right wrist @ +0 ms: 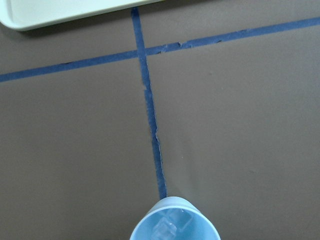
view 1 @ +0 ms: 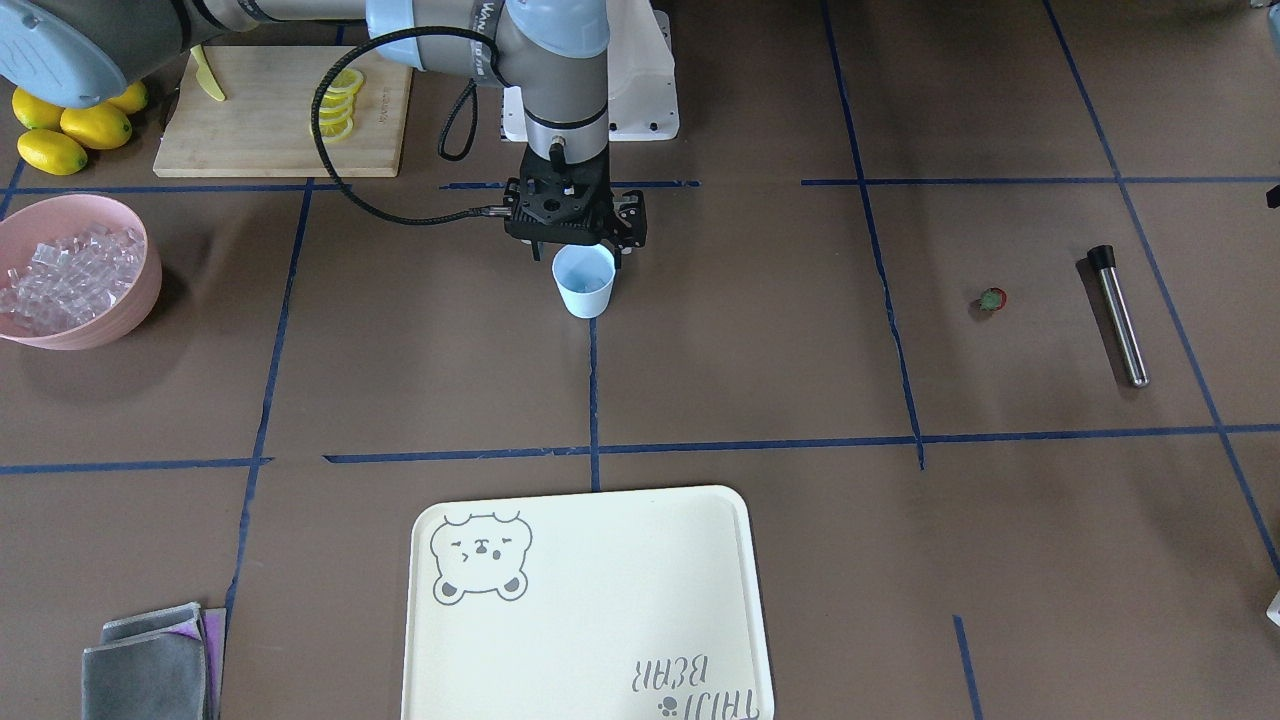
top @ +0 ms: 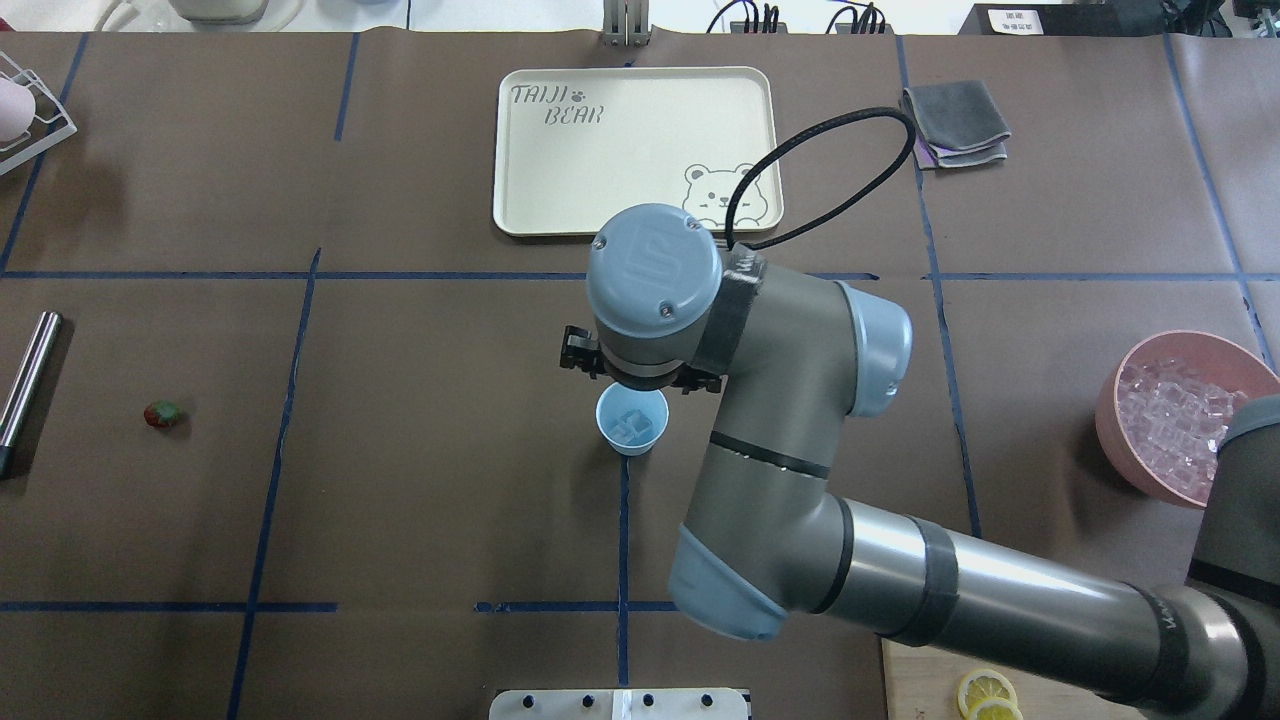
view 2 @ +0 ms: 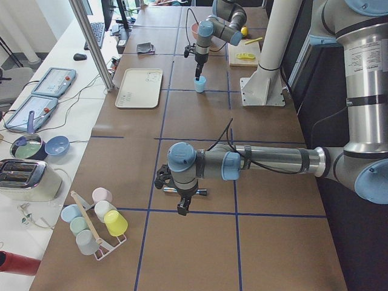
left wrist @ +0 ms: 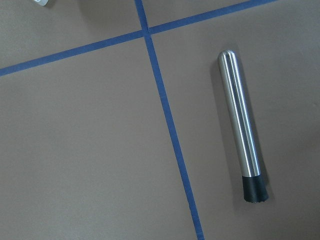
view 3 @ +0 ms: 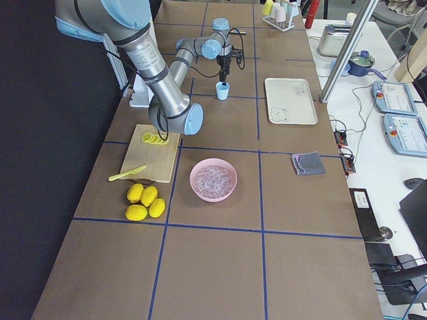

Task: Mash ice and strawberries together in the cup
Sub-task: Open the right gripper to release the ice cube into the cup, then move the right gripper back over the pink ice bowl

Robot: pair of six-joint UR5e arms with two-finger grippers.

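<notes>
Left arm stretched low over table, left gripper pointing down by steel muddler; jaw state can't tell. Red, green-topped strawberry lies on table just right of the muddler. Light blue cup upright at table centre, well apart from it, clear ice cubes inside. Right arm bent, right gripper vertical just above cup rim; fingers wide apart. Pink bowl of ice far right.
</notes>
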